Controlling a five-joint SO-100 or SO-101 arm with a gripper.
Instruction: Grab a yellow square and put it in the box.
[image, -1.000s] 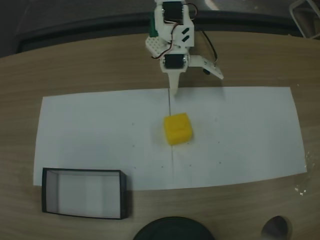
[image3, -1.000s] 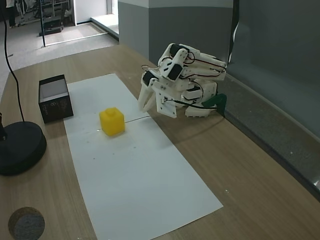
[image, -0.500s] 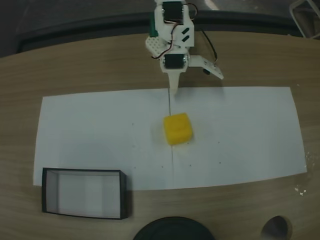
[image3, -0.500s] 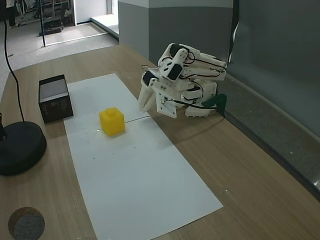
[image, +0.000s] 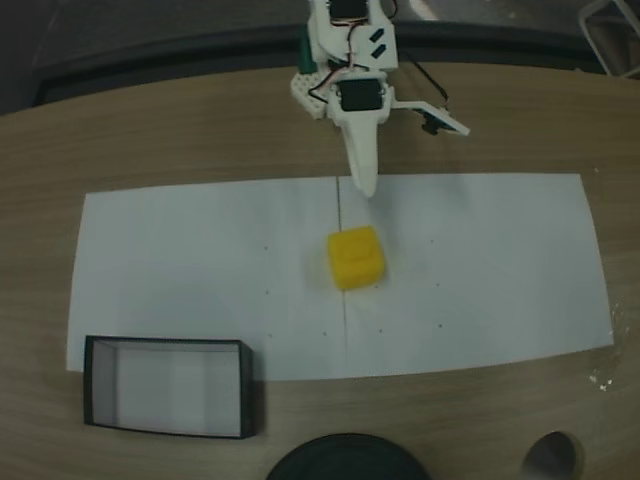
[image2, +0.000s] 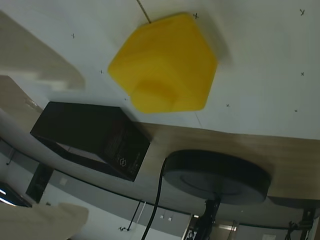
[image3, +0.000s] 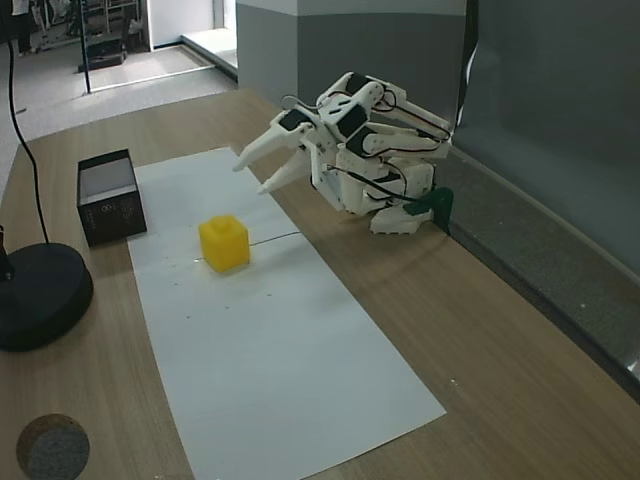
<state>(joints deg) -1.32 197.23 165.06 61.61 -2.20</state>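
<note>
Raised from its folded rest, the gripper (image3: 252, 176) is held narrowly apart, apparently empty, aimed toward the yellow square (image: 355, 257); grasping is judged imminent.

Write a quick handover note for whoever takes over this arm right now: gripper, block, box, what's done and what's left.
Gripper: open, empty, raised above the white paper, short of the block.
Yellow square: resting on the paper near its centre crease, untouched.
Box: empty, at the paper's lower left corner in a fixed view, beside the black round base.
Done: nothing grasped yet.
Left: reach the block, grip, carry it to the box, release.
</note>
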